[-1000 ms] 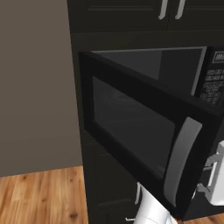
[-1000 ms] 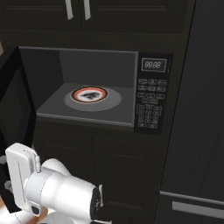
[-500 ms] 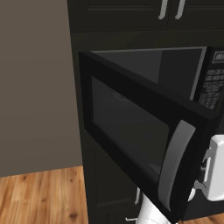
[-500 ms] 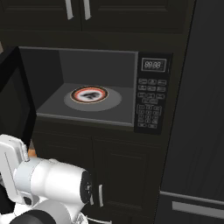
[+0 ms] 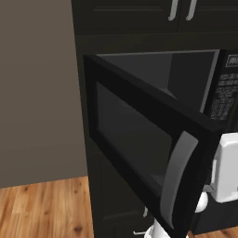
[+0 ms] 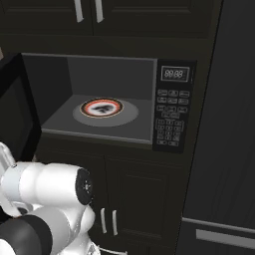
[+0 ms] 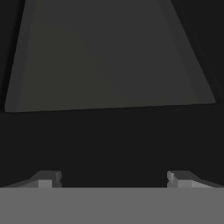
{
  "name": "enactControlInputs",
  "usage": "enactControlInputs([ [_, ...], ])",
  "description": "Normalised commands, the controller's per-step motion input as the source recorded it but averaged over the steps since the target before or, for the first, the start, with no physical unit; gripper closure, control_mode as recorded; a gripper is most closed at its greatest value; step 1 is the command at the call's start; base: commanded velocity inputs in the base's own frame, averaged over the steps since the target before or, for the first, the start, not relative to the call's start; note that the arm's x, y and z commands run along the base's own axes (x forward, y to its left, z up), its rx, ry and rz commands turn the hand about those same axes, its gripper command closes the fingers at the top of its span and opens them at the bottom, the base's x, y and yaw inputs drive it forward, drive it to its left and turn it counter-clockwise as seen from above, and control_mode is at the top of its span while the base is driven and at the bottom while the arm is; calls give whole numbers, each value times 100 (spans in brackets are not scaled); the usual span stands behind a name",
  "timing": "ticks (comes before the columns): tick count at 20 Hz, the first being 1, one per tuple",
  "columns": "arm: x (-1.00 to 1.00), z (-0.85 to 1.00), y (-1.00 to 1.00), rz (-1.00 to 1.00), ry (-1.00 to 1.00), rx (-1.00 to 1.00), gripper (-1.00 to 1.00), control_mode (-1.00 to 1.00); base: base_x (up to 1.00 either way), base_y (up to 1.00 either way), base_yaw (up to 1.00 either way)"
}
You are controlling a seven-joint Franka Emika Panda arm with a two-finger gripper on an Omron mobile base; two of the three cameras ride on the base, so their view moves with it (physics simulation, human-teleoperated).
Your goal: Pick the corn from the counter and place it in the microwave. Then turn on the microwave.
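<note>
Rising at the bottom of the hand view, the gripper [image 7: 114,179] shows its two light grey fingertips [image 7: 47,178] set wide apart with nothing between them, facing a dark surface with a grey trapezoid panel above. In the right base view the white arm [image 6: 45,199] fills the lower left corner, below the open door's edge. The microwave [image 6: 172,112] stands open: in the left base view its door [image 5: 139,144] swings out toward the camera, with the grey window and the curved silver handle [image 5: 176,179] near its free edge. Inside the cavity, the turntable plate [image 6: 102,108] with its red ring lies on the grey floor, and a dark mark sits at its middle; whether anything lies on it I cannot tell. The corn cannot be made out on the plate or between the fingers. To the right of the cavity is the keypad [image 6: 172,119], with the display [image 6: 175,74] above it. Black cabinet doors [image 6: 124,199] sit below the microwave, upper cabinets [image 6: 89,12] above. Wood flooring [image 5: 44,209] and a grey-brown wall [image 5: 37,88] lie left of the cabinetry.
</note>
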Motion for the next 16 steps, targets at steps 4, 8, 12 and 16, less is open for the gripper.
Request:
enactControlInputs([
  [4,-10,-10,44,0,-11,0,-100,-100,0,0,0],
  [8,-6,-11,43,0,-7,0,-100,-100,0,0,0],
  [12,-3,-12,42,0,-5,0,-100,-100,0,0,0],
  [16,0,-16,44,0,-2,0,-100,-100,0,0,0],
])
